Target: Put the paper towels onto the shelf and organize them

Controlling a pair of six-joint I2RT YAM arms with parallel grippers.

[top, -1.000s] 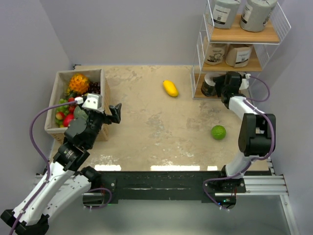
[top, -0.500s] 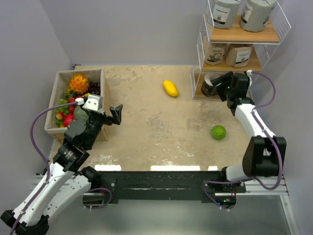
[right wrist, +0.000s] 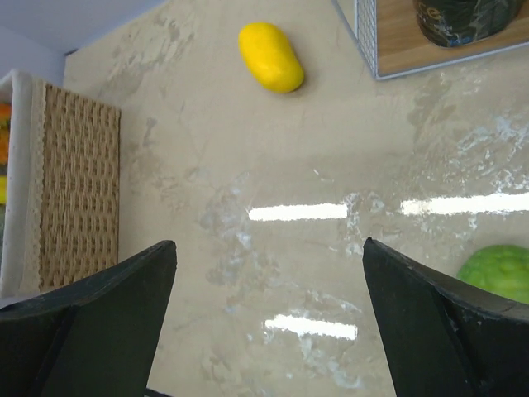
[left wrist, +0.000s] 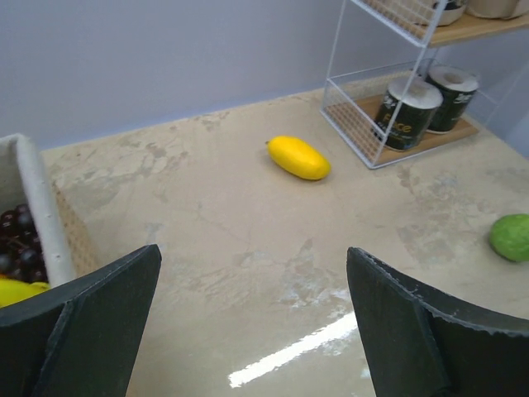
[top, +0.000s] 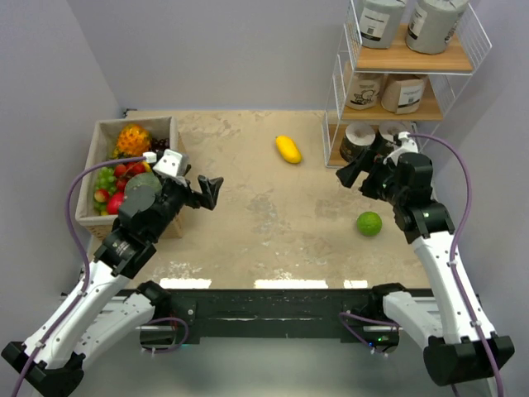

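Both short, fat, paper-wrapped paper towel rolls (top: 382, 21) are sitting on the tall white-wire shelf (top: 395, 59) with light wooden boards at the far right of the beige mottled table (top: 248, 240). Two grey canisters are on the top tier, two tan paper bags (top: 364, 89) on the middle and the two black rolls (left wrist: 407, 113) on the bottom. The right gripper (top: 354, 172) is hovering just in front of the bottom tier, fingers spread wide and pinching nothing, near the round green fruit (top: 369, 223). The left gripper (top: 207, 190), likewise spread and empty, is hanging beside the woven box of fruit (top: 136, 121).
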